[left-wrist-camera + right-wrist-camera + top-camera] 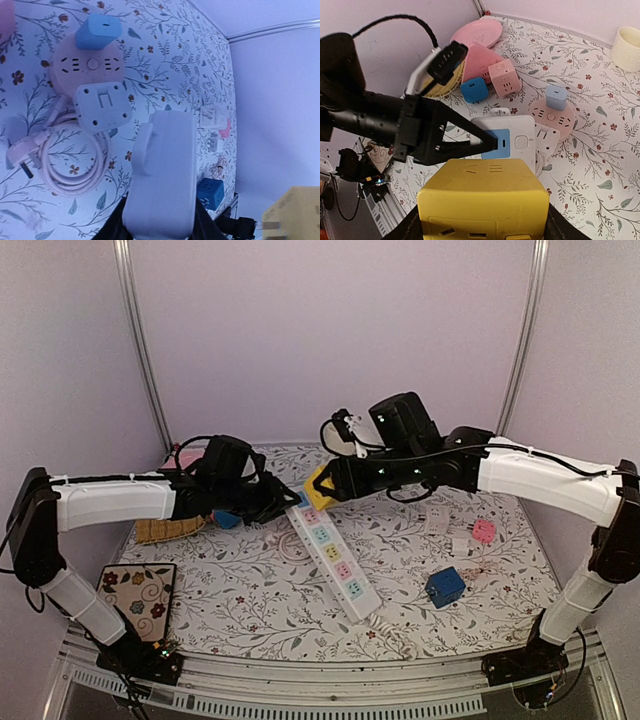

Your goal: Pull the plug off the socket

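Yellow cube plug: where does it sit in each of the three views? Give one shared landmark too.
Top external: the yellow cube plug is at centre, over the far end of the strip.
Left wrist: bottom right corner, partly cut off.
Right wrist: bottom centre, filling the foreground.
Shared landmark: the white power strip, seen at lower centre in the left wrist view and just above the plug in the right wrist view.

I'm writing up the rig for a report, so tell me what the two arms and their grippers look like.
Both the left arm and right arm have white tubular links, black joints and black cables tied alongside. The left gripper and right gripper are black. Small green lights show near the right wrist.
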Action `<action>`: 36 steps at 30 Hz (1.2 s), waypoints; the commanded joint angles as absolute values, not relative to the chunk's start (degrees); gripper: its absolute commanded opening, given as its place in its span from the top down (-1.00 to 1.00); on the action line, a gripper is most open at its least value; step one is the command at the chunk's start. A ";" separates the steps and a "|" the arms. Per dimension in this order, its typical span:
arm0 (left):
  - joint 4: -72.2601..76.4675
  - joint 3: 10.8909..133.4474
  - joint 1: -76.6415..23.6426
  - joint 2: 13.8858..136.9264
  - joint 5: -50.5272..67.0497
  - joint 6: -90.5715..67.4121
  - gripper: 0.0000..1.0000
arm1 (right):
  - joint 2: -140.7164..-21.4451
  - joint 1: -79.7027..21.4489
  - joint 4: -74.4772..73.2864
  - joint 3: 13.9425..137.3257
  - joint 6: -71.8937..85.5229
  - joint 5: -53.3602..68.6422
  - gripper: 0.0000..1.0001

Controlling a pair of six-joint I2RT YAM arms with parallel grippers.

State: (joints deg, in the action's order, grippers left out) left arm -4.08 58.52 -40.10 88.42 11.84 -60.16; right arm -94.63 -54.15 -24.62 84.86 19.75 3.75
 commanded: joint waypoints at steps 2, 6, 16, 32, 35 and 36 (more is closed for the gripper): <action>-8.46 56.90 -39.28 86.34 7.13 -57.88 1.00 | -90.08 -53.03 -18.99 84.83 21.67 6.10 0.75; -8.29 56.54 -39.42 85.54 6.94 -57.65 1.00 | -90.50 -52.11 -19.60 84.49 22.00 5.67 0.74; -4.85 50.33 -39.73 81.97 8.67 -58.70 1.00 | -92.83 -41.62 -19.69 77.00 28.53 12.65 0.74; -3.69 55.35 -41.90 85.84 14.93 -54.96 1.00 | -107.15 -28.71 -18.48 74.97 28.85 17.89 0.64; -3.83 58.49 -42.33 88.81 16.47 -54.16 1.00 | -108.82 -27.31 -18.51 74.48 28.75 19.01 0.64; -3.86 59.54 -42.44 90.24 16.99 -54.00 1.00 | -109.16 -26.99 -18.50 74.18 28.85 19.22 0.64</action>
State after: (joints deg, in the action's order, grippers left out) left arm -4.19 55.46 -40.75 86.61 12.60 -57.28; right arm -107.35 -28.51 -20.78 74.61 28.75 16.73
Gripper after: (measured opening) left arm 0.307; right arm 0.618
